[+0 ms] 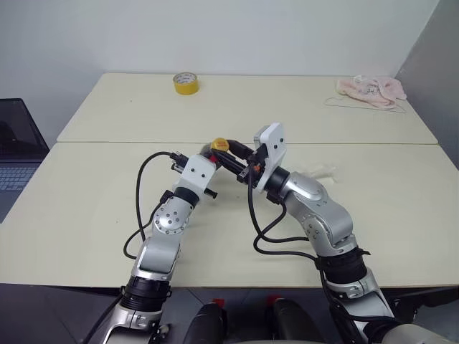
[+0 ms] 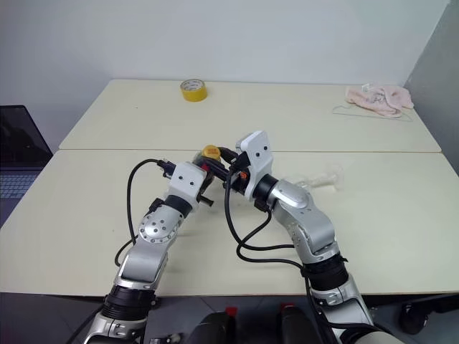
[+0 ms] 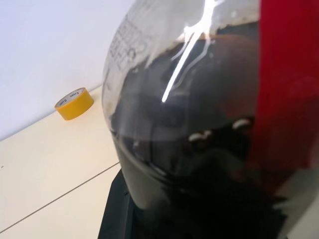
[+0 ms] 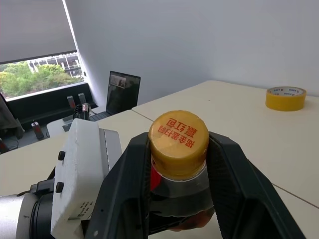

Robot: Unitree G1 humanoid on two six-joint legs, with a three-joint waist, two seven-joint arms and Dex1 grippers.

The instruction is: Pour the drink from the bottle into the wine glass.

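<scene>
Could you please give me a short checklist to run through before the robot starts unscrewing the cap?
1. Bottle held by the left claw: ok, shut on it.
2. Cap on the bottle: ok, yellow cap in place.
3. Right claw around the cap: ok, a finger on each side; firm contact cannot tell.
4. Drink inside the bottle: ok, dark liquid fills it.
5. Wine glass upright and ready: not ok, it seems to lie on its side on the table.
6. Tape roll out of the way: ok, far back.
</scene>
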